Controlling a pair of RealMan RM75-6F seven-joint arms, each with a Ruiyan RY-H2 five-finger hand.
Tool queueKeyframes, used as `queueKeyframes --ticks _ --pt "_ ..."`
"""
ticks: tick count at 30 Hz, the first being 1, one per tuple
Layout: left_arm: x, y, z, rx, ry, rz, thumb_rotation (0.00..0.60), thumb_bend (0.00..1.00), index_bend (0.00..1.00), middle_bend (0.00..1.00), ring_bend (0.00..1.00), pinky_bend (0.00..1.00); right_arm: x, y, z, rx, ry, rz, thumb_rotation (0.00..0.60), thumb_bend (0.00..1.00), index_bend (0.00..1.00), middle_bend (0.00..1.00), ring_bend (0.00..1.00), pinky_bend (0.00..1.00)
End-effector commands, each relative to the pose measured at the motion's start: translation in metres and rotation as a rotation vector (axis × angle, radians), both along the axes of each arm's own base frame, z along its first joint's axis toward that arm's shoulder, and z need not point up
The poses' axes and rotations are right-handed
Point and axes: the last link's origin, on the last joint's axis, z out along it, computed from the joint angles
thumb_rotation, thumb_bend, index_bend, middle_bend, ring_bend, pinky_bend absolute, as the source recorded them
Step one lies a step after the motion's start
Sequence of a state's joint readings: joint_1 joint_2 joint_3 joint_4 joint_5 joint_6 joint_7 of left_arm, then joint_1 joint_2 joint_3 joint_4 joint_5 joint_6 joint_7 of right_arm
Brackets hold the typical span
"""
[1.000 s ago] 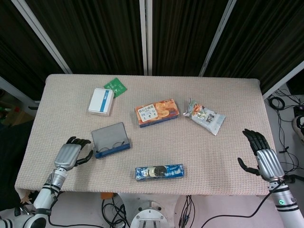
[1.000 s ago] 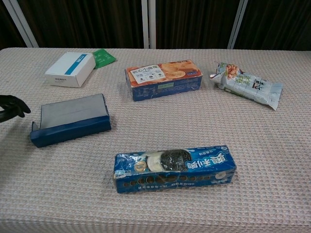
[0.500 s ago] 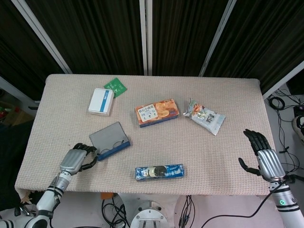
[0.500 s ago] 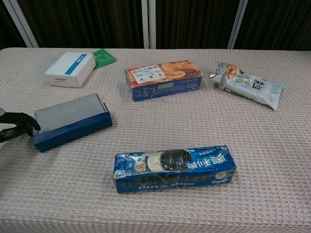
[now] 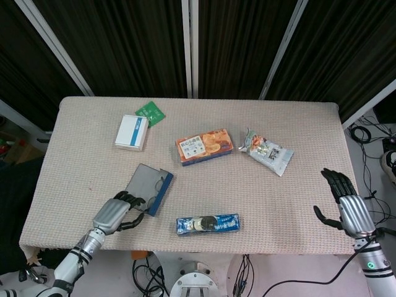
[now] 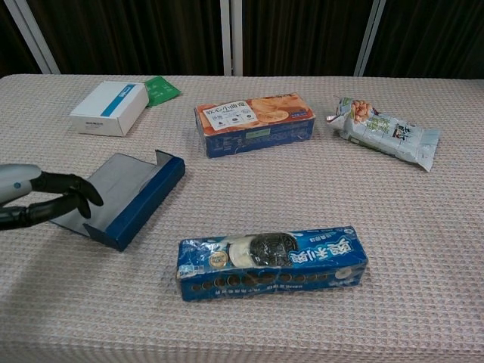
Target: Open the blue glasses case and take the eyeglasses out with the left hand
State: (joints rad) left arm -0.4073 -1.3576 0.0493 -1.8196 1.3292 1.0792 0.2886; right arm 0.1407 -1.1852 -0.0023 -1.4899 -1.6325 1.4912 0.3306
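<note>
case [image 5: 150,189] open on table [image 5: 297,192], at 7 o'clock from biscuit box [image 5: 203,146], glasses [image 5: 162,182] inside. left hand [image 5: 115,213] at case's 7 o'clock end, fingers [image 6: 72,198] curled on its edge. right hand [image 5: 346,207] at table's 4 o'clock corner, fingers spread, holding nothing.

A rectangular table [image 5: 297,124] stands in the middle, covered with a beige cloth of waffle-like texture that hangs a little over the near edge. Behind the far edge hang dark curtains [image 5: 130,43] with fine vertical folds, and pale metal bars [image 5: 190,46] cross in front of them, some upright and some slanted. Beyond the right edge the floor [image 5: 371,139] is light grey, with black cables [image 5: 365,133] lying on it. More cables [image 5: 145,272] hang under the near edge. The light is even and soft.
</note>
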Motion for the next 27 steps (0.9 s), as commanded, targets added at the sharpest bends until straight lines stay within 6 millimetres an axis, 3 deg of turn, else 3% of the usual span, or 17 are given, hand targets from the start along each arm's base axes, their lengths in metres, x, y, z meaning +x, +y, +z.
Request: queueKeyframes --ticks 1,6,14,18,27 --pt "0.025 0.025 0.005 0.110 0.015 -0.124 0.000 0.41 0.23 0.26 0.16 0.13 0.000 0.001 0.000 0.000 -0.002 -0.001 0.600 0.32 0.01 0.05 0.00 0.00" --pt "0.064 0.048 -0.013 0.037 -0.010 -0.260 0.000 0.44 0.23 0.26 0.14 0.13 -0.002 0.003 -0.001 -0.001 -0.005 -0.007 0.600 0.32 0.01 0.05 0.00 0.00" --pt "0.097 0.080 -0.049 -0.054 0.025 -0.341 0.000 0.48 0.23 0.27 0.13 0.12 -0.006 0.006 0.002 -0.010 -0.007 -0.023 0.600 0.32 0.01 0.05 0.00 0.00" --pt "0.098 0.090 -0.061 -0.067 0.058 -0.337 0.000 0.50 0.24 0.30 0.13 0.12 -0.008 0.007 0.003 -0.011 -0.007 -0.028 0.600 0.32 0.01 0.05 0.00 0.00" --pt "0.067 0.098 -0.062 -0.048 0.219 -0.261 0.000 0.49 0.27 0.37 0.13 0.11 -0.010 0.008 0.002 -0.012 -0.013 -0.032 0.600 0.32 0.01 0.05 0.00 0.00"
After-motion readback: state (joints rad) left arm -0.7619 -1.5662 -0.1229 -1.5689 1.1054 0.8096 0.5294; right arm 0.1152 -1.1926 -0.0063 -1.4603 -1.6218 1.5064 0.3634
